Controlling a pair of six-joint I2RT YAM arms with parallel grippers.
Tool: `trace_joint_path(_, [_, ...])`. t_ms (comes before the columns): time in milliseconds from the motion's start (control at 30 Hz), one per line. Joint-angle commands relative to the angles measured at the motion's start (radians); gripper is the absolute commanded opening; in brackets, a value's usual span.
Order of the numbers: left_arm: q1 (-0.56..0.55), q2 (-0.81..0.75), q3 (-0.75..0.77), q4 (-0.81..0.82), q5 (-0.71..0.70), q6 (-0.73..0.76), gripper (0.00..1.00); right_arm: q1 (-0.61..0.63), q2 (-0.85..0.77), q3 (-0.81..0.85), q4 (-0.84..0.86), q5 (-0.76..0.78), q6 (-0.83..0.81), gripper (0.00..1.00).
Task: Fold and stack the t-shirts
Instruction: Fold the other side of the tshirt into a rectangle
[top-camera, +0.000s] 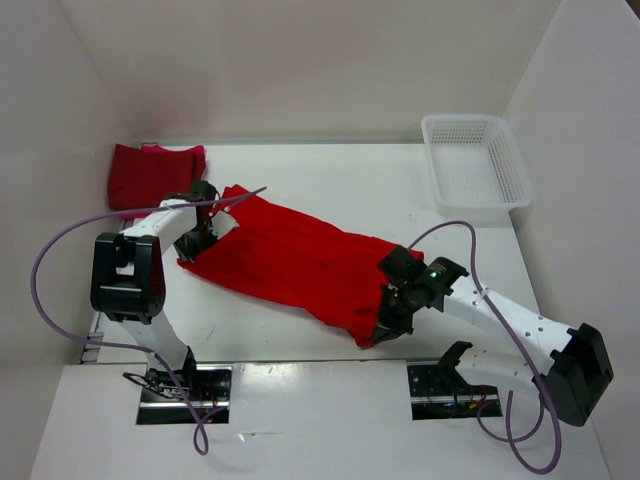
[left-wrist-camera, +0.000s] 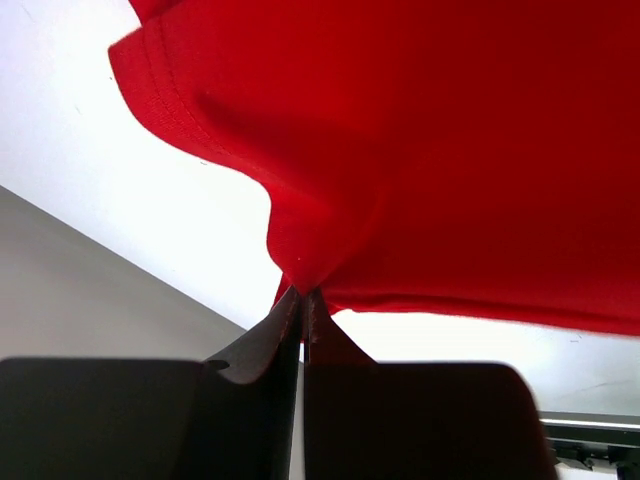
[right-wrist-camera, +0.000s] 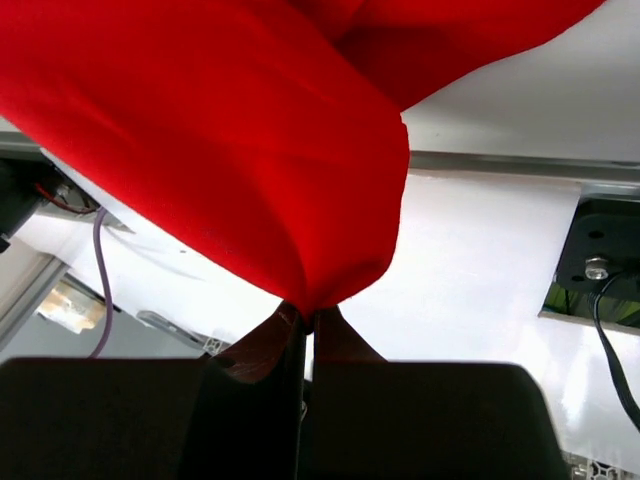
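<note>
A bright red t-shirt is stretched diagonally across the table between my two grippers. My left gripper is shut on its left end; in the left wrist view the jaws pinch a bunched point of the red cloth. At the shirt's right end my right gripper is also shut on cloth, and the right wrist view shows a fold of the fabric drawn into the closed tips. A folded dark red t-shirt lies at the back left, with a pinkish edge showing at its top.
A white mesh basket stands at the back right. White walls close in the table on three sides. The arm bases and purple cables sit at the near edge.
</note>
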Motion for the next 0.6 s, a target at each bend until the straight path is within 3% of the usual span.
trace_joint_path(0, [-0.018,-0.040,0.060,-0.022,0.013,0.019,0.03,0.005,-0.031,0.007,-0.029,-0.031,0.018,0.00])
trace_joint_path(200, [-0.004,-0.049,0.097,-0.062,-0.009,0.040,0.01,0.017,-0.122,0.004,-0.049,-0.116,0.062,0.00])
trace_joint_path(367, [0.008,-0.058,0.050,-0.071,-0.033,0.071,0.01,0.079,-0.180,-0.054,0.061,-0.171,0.168,0.00])
trace_joint_path(567, [0.018,-0.068,-0.003,-0.089,-0.033,0.071,0.01,0.309,0.037,-0.035,0.194,-0.156,0.241,0.00])
